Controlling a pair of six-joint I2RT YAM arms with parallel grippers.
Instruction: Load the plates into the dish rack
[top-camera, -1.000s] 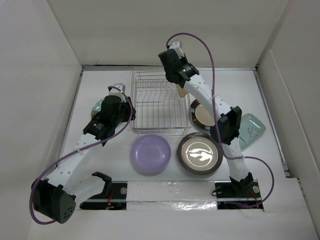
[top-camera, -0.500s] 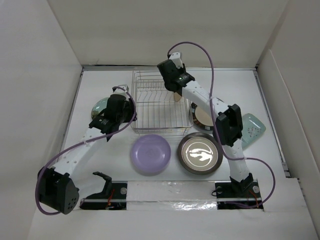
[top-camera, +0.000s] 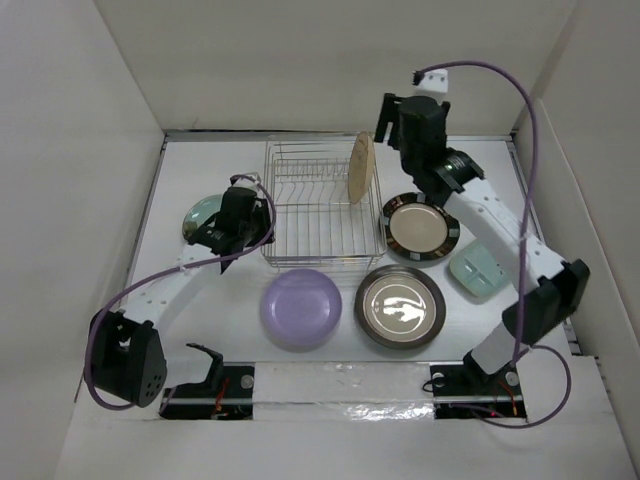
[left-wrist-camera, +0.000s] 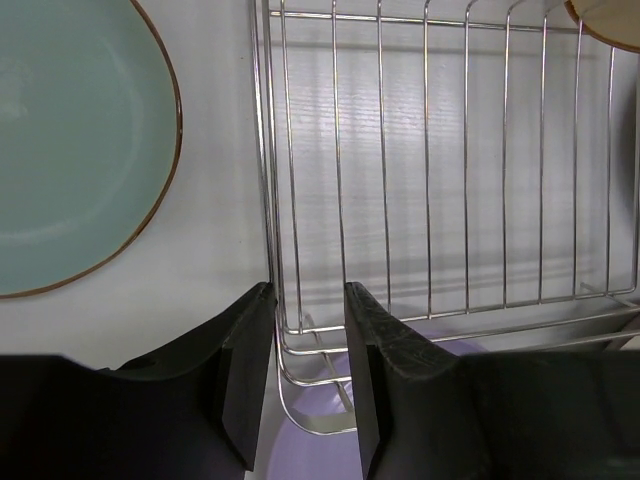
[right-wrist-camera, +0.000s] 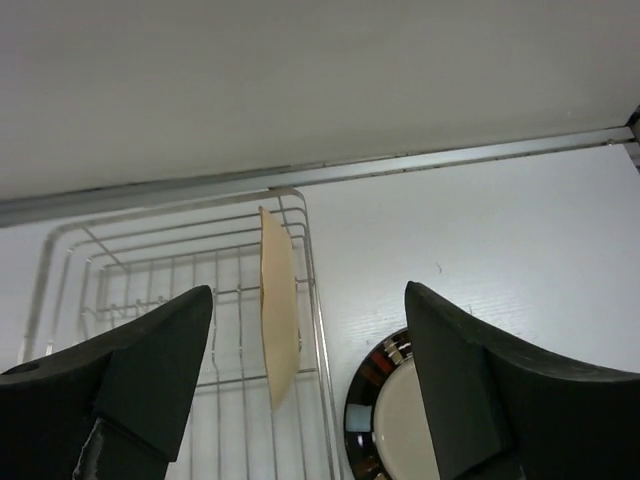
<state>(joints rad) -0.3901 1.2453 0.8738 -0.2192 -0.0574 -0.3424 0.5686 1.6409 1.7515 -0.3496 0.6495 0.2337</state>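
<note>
Leaving the tan plate (right-wrist-camera: 278, 300) upright in the rack's (left-wrist-camera: 426, 160) end slot, beyond and between right fingers (right-wrist-camera: 150, 370) spread wide and empty, with left fingers (left-wrist-camera: 240, 370) narrowly parted astride the rack's corner, seemingly for steadying.

Tan plate (top-camera: 361, 168) stood on edge at the right end of the dish rack (top-camera: 322, 262). Right tool (top-camera: 386, 125) hovered just beside it, apart. Lavender plate (top-camera: 301, 308) lay flat on the worktop (top-camera: 480, 170).
</note>
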